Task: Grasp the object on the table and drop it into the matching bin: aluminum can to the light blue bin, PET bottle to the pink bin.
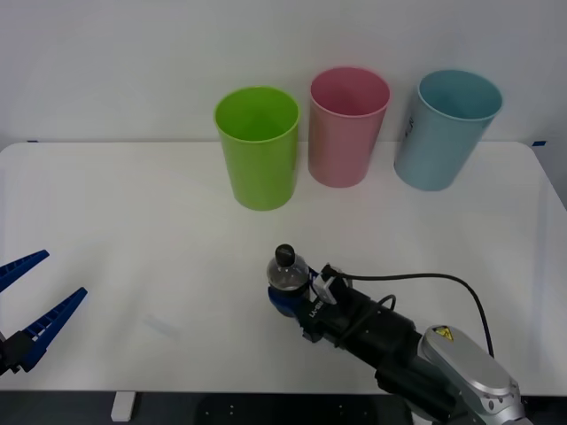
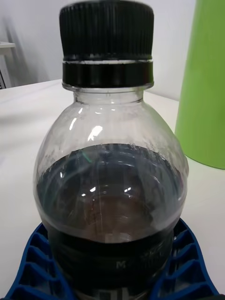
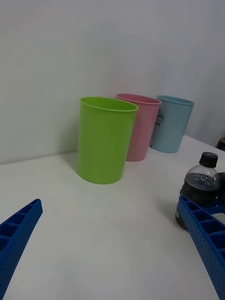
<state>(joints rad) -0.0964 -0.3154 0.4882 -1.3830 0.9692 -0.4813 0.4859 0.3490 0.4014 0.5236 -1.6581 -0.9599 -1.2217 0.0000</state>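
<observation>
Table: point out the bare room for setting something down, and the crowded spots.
The table is bare between the open left gripper and the bottle, and right of the bottle below the blue bin. It is crowded at the back, with the green bin, pink bin and blue bin. The right gripper holds the bottle.

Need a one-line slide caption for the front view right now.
Right claw closed around the PET bottle on the table.
</observation>
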